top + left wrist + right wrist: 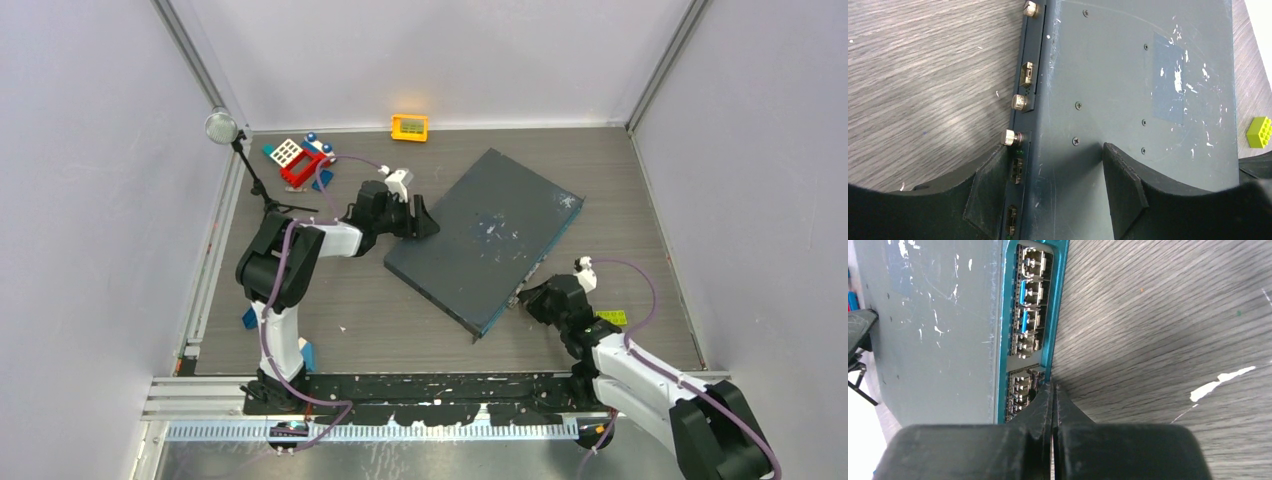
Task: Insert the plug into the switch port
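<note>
Item count, top view. Switch box (485, 240): one, centre. Orange-yellow box (409, 127): one, 12 o'clock. Lime-green brick (611, 318): one, 4 o'clock. Toy-block cluster (297, 160): one, 10 o'clock (single blocks too small to count). Grippers: two, left gripper (422, 215) and right gripper (522, 298). Thumbscrews (1019, 102) on the box edge: three.

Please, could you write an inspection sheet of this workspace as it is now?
Surface: grey wood-grain table, several white marks.
Job's things: switch lies flat, scuffed; ports in its teal face; plug not seen.
Clutter: orange-yellow box, toy bricks, green brick, round disc on a stand.
Grippers: left gripper open, astride the switch's rear edge; right gripper shut, tips at the ports.
Cables: a purple cable along each arm.
Surroundings: pale walls, metal frame.
</note>
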